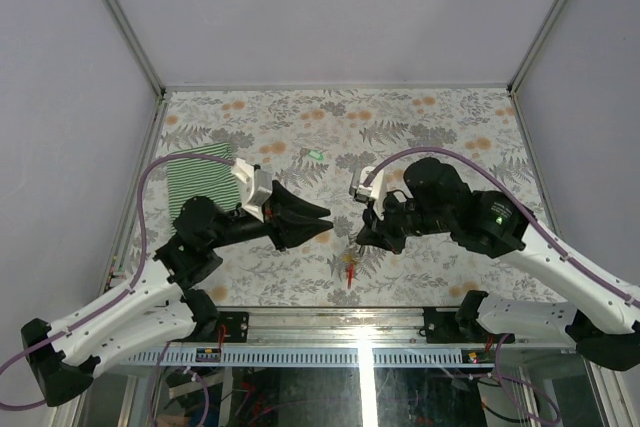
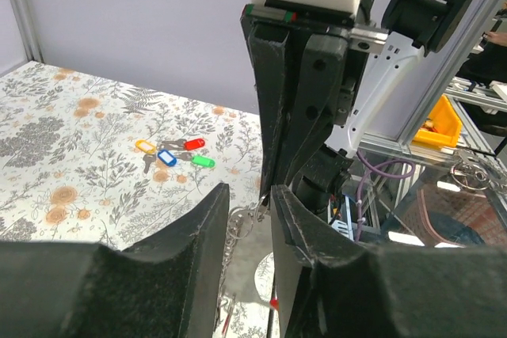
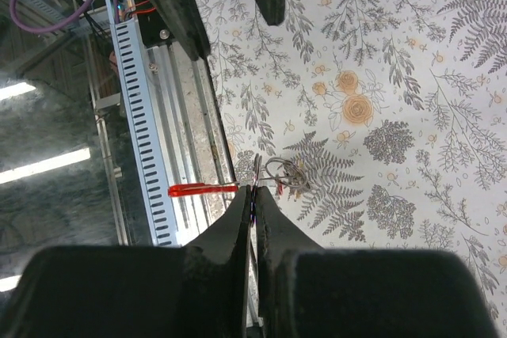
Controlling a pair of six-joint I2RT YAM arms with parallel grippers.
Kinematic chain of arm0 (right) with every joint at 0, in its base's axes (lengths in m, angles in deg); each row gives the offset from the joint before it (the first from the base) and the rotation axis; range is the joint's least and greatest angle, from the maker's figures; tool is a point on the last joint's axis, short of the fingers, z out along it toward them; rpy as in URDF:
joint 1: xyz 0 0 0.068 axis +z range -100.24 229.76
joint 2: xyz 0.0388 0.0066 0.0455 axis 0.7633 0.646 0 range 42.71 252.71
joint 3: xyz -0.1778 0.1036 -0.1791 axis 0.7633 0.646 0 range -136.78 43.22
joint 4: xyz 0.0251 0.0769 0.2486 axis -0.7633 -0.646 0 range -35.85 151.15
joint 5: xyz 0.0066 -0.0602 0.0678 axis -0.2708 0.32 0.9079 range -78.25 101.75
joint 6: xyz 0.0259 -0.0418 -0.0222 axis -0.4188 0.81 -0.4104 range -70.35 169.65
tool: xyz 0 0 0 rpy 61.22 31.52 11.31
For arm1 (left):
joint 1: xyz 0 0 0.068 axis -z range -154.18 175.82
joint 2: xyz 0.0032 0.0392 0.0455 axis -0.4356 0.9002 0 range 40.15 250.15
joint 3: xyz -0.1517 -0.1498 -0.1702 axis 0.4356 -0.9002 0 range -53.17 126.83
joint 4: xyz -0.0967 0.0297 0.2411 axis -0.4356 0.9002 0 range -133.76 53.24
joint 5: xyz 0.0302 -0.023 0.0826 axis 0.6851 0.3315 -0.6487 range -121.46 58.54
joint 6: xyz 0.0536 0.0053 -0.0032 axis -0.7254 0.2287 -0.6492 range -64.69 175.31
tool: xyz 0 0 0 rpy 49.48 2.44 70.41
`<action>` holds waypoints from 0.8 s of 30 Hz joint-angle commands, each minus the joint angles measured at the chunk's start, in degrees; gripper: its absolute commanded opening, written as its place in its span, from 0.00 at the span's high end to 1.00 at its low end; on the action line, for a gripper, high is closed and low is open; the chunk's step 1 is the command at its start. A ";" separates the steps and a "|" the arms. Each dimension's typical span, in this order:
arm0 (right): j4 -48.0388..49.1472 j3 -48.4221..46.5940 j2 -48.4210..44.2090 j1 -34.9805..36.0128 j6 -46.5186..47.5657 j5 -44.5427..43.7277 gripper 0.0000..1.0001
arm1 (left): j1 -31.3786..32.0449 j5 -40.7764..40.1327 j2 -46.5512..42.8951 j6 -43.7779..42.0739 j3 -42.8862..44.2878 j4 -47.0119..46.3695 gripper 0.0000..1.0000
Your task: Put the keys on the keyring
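Four keys (image 2: 174, 152) (yellow, blue, red and green heads) sit bunched mid-table, on the far half. One keyring (image 3: 202, 189) is by the near edge, pinched tight in the right gripper (image 3: 252, 193). The left gripper (image 2: 249, 195) is only slightly parted and empty.

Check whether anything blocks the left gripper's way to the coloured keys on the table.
Nothing visible does. Only bare floral table lies between the left gripper and the small coloured-head metal keys; the right gripper, holding the grey keyring with its red loop, stands aside.
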 commanded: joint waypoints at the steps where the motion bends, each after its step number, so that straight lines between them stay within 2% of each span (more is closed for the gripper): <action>1: -2.86 -5.89 0.93 0.22 1.49 1.21 1.00 | -0.08 -1.47 0.29 -1.82 0.76 -0.09 0.70; 6: -2.77 -6.61 1.18 0.33 3.58 6.13 1.00 | -0.08 0.41 1.19 -2.06 1.20 0.11 0.68; 13: -7.65 -12.97 5.81 0.34 6.62 10.19 1.00 | -0.04 4.18 1.80 -3.67 1.96 0.72 0.64; 19: -13.53 -18.80 10.29 0.26 8.99 11.02 1.00 | -0.08 7.22 3.01 -4.15 2.97 0.64 0.57; 24: -19.83 -23.10 14.47 0.33 10.61 10.20 1.00 | -0.08 8.03 2.89 -4.28 3.19 0.40 0.56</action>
